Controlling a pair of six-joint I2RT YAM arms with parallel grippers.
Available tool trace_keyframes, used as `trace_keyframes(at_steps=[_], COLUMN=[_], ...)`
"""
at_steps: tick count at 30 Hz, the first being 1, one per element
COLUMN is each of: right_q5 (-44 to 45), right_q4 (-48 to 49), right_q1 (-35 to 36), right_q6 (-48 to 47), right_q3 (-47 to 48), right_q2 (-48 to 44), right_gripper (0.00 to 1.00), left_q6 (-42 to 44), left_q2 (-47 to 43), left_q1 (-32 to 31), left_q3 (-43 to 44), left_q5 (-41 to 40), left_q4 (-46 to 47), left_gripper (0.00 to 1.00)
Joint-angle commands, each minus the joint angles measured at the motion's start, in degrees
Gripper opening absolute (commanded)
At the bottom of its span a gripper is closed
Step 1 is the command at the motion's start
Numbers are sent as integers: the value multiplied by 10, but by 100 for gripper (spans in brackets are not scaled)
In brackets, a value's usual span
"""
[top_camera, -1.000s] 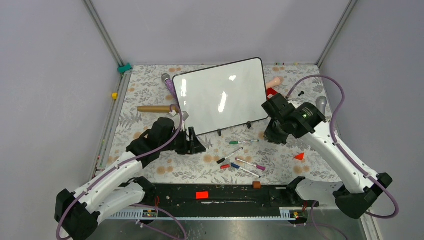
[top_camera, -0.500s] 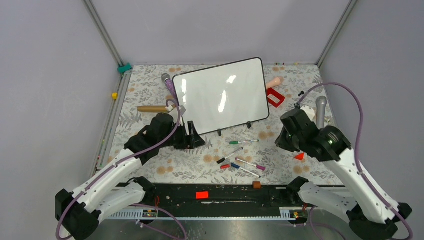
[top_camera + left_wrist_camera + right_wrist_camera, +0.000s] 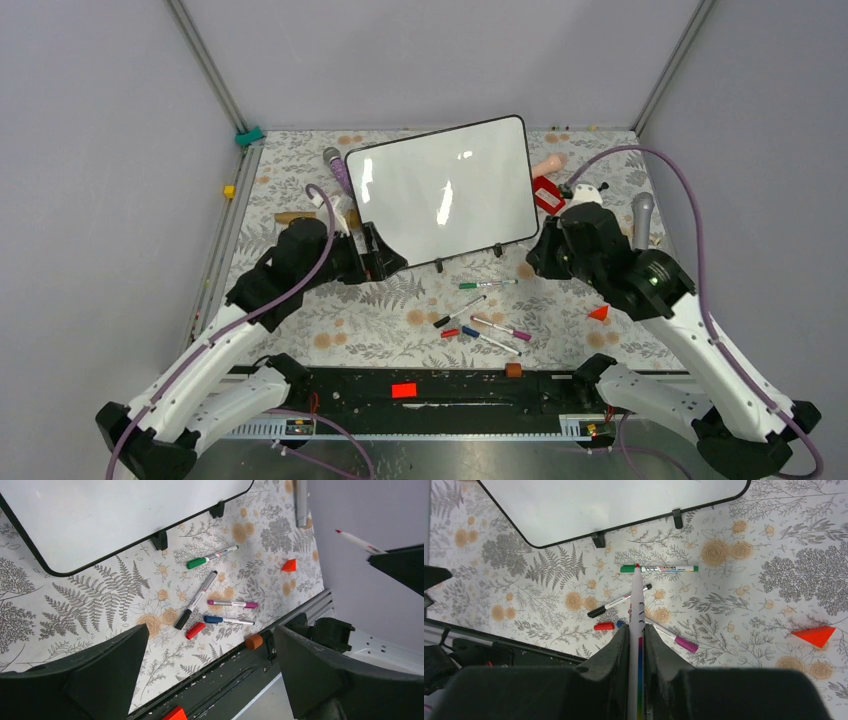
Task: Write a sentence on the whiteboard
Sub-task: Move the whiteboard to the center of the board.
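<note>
The whiteboard (image 3: pixel 440 190) lies tilted at the back of the table, its face plain white. No sentence is in view on it. My right gripper (image 3: pixel 546 254) hovers off the board's lower right corner, shut on a white marker (image 3: pixel 637 595) with a bare red tip that points at the table. The same marker (image 3: pixel 357 541) shows in the left wrist view. At the board's lower left corner (image 3: pixel 45 565), my left gripper (image 3: pixel 373 256) stands open, with nothing between its wide fingers (image 3: pixel 80 672).
Loose markers lie in front of the board: green (image 3: pixel 488 284), black (image 3: pixel 460 311), pink (image 3: pixel 500 328), blue (image 3: pixel 490 341), plus a red cap (image 3: pixel 450 333). A red triangle (image 3: pixel 598 313), grey microphone (image 3: pixel 641 215), purple microphone (image 3: pixel 338 168) and wooden rod (image 3: pixel 295 217) lie around.
The left gripper opened wide and shifted slightly toward the board's lower left corner. The right arm swung away to the right, then came back toward the board, still holding the marker.
</note>
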Motion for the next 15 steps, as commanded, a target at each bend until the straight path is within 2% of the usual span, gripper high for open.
trace_keyframes(at_steps=[1,8,11,15], right_q5=[-39,-64,-62,-47], right_q4=[45,130,164,165], right_q1=[3,3,3,3], right_q6=[-42,-48,-50,-47], right_q3=[12,-46,-66,-63], right_q2=[19,-21,-38,-31], right_gripper=[0,0,0,0], left_q6=[-42,-61,-28,27], left_q2=[-58,-87,-67,-22], left_q1=[4,4,5,6], left_q3=[-34,-53,-27,17], left_q5=[-33,-54,-55,-47], left_q4=[59,66,49,28], left_gripper=[98,98,98,98])
